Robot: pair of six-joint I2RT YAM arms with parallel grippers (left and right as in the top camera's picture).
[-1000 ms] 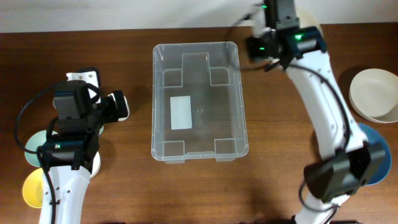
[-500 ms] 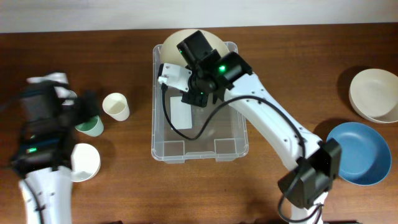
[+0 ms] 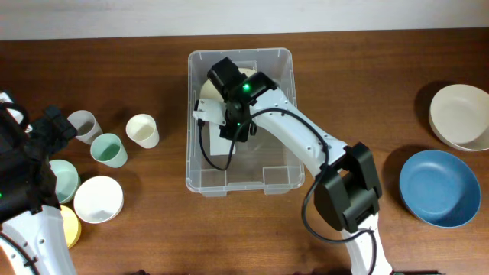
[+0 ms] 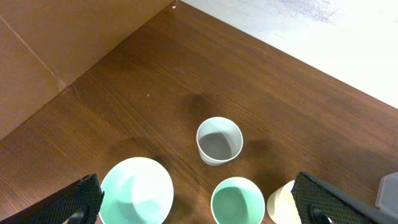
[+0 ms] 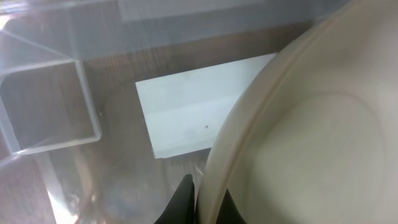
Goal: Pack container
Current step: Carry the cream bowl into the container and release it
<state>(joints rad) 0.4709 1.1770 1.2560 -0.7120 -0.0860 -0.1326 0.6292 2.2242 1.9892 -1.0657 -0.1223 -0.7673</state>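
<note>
I'm seeing the container sitting by the middle of the table's far edge, with a plate in its far-left corner. Three cups are standing left of it, three bowls are lying toward the front-left corner, and two more bowls are lying along the right edge.

Bright even light, soft shadows, hazy glare across the container.

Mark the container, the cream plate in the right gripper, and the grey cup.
container (image 3: 244, 193), overhead view, near rim.
cream plate (image 5: 311, 143), right wrist view, flat centre.
grey cup (image 4: 219, 140), left wrist view, inner bottom.
</note>
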